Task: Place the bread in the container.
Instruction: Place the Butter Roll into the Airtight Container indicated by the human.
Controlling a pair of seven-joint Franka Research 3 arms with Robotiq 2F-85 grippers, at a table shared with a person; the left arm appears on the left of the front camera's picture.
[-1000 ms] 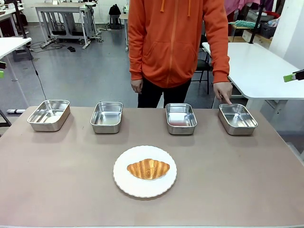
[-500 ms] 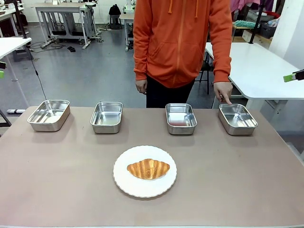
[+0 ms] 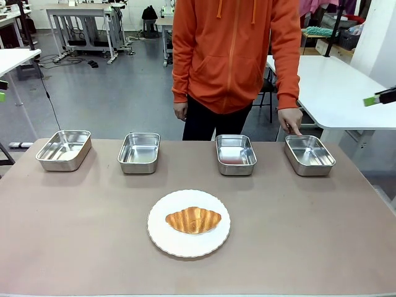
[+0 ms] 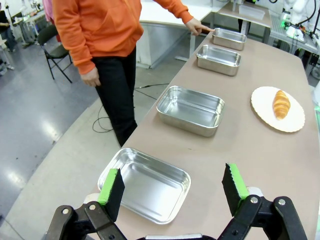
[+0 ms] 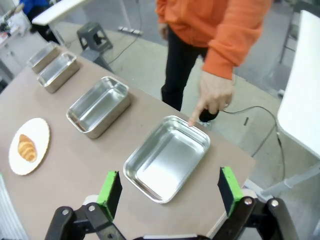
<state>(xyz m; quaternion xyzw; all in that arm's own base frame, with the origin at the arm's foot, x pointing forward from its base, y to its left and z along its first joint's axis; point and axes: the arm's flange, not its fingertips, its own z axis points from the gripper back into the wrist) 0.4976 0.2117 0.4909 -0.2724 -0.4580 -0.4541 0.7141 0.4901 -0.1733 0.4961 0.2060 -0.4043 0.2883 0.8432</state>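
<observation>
Shifted slightly rightward, the person (image 3: 229,55) keeps a hand (image 3: 289,119) at the rim of the rightmost shiny rectangular steel tray (image 3: 309,154). Golden-brown crescent croissant (image 3: 193,220) lies on the round white scalloped plate (image 3: 162,238), bare brown table (image 3: 309,235) around. Left gripper (image 4: 172,187), right gripper (image 5: 170,192) gape empty, bases cropped.

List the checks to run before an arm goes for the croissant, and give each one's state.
1. Bread lies free on the plate: ok.
2. Target chosen, the person's hand points at the rightmost container: ok.
3. That container is empty: ok.
4. Hand away from the container's rim: not ok, the fingertip is at it.
5. Right gripper open: ok.
6. Left gripper open: ok.
</observation>
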